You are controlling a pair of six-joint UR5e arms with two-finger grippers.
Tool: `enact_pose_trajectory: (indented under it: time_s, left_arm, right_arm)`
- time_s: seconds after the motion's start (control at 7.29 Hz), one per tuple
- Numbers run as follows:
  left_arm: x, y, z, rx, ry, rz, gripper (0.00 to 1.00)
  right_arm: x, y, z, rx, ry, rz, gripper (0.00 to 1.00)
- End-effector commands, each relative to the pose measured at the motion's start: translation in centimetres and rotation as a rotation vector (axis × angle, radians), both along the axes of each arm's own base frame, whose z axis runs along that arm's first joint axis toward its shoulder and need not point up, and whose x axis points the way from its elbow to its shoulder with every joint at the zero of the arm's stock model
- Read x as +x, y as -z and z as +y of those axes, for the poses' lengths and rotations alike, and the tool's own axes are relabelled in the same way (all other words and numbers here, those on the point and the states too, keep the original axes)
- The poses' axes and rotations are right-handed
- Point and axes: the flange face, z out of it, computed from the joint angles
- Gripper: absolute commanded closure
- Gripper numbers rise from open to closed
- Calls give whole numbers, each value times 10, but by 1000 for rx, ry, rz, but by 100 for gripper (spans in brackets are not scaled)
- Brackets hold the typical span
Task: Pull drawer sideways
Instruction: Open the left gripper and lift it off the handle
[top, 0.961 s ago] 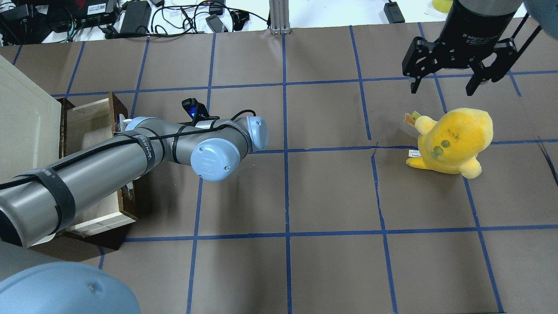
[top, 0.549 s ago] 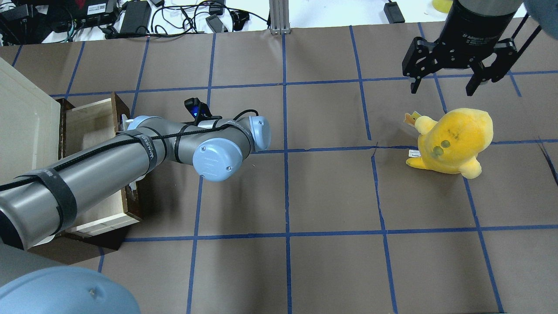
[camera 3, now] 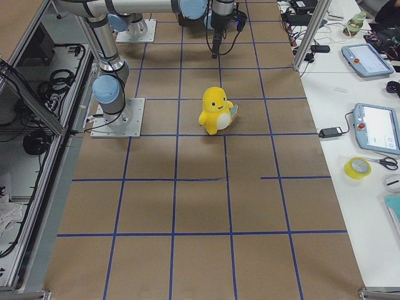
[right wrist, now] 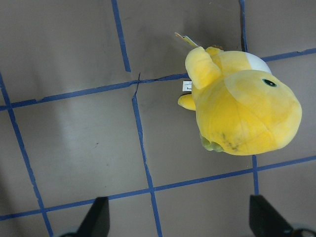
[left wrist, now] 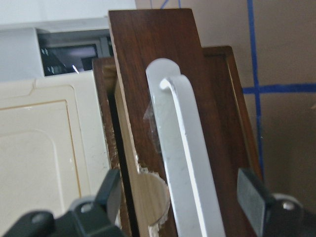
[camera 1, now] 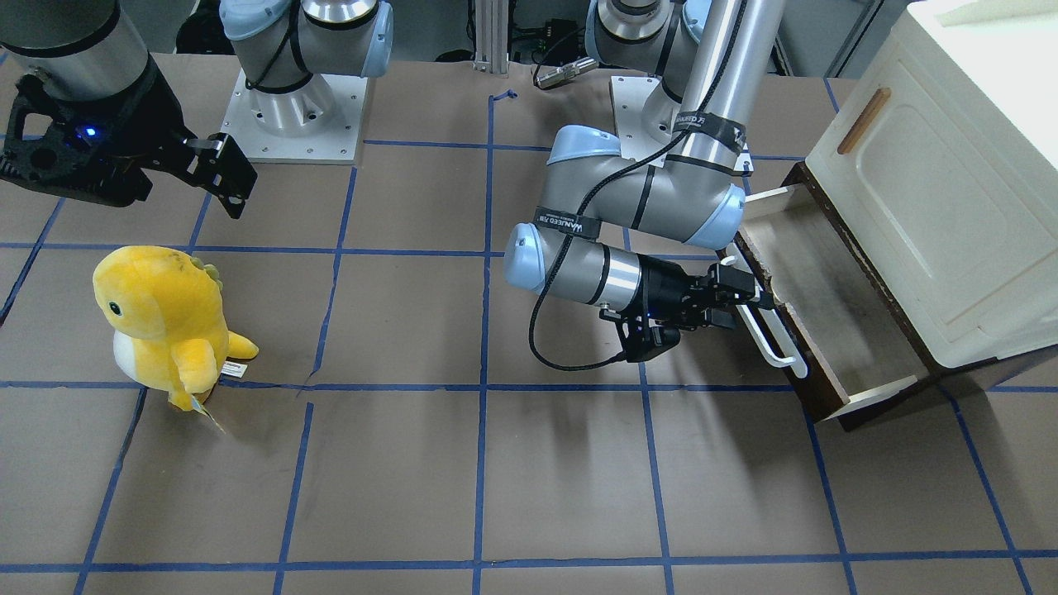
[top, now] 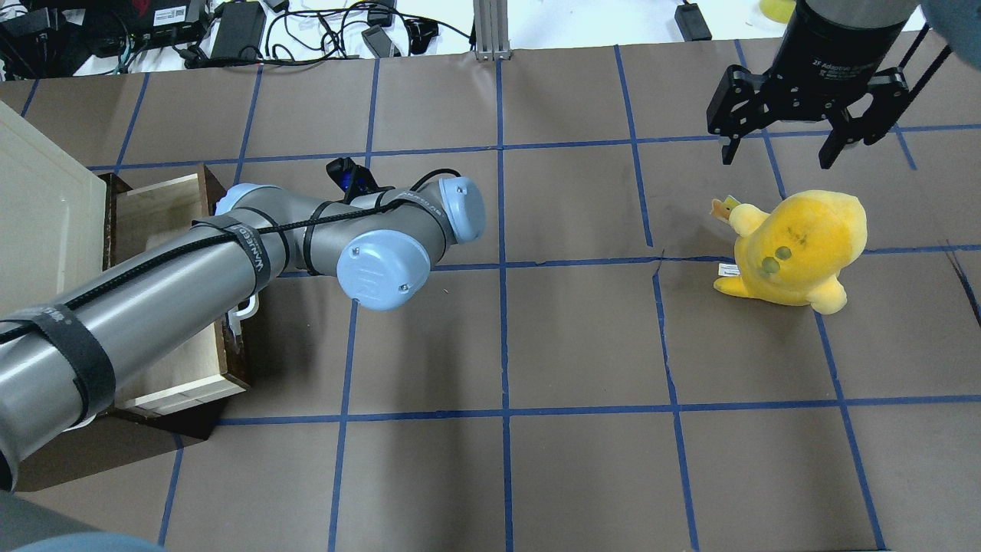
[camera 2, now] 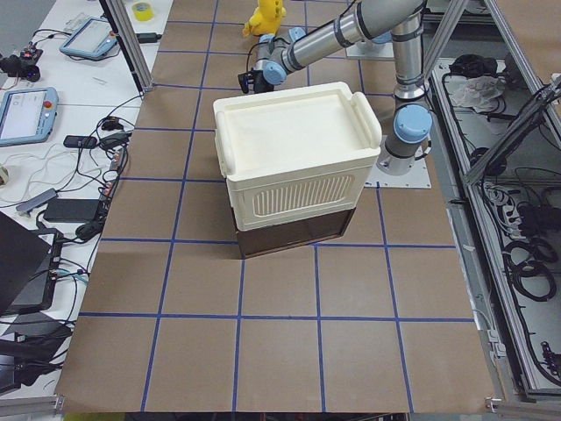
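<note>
The drawer stands pulled out from under the cream cabinet, with its dark brown front and white bar handle facing the table's middle. My left gripper is open at the handle. In the left wrist view the handle runs between the two spread fingers, which stand apart from it. In the overhead view my forearm hides this gripper; the drawer and one handle end show. My right gripper is open and empty, hanging above the table beyond the yellow plush.
A yellow plush toy stands on the table's right side and also shows in the right wrist view. The cabinet's panelled door carries a small wooden handle. Cables and power bricks lie past the far edge.
The drawer front slid slightly further out early on. My left arm's wrist then shifted right and away and its elbow nearer, uncovering the handle's near end. The right arm has not moved.
</note>
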Motion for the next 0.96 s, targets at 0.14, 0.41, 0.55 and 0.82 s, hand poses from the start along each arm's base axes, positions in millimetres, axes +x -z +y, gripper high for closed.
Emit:
enact_pose_trajectory:
  time_s: [0.14, 0.41, 0.55, 0.82]
  left_arm:
    - [-67, -124, -4, 54, 103, 684, 16]
    - [-31, -209, 7, -40, 103, 916, 16]
    - [4, -233, 9, -74, 33, 1050, 16]
    - [52, -269, 16, -134, -31, 1162, 15]
  right_arm:
    - [-1, 0, 0, 0, 2, 0, 0]
    - [0, 0, 0, 0, 0, 0, 0]
    - [0, 0, 0, 0, 0, 0, 0]
    - [0, 0, 0, 0, 0, 0, 0]
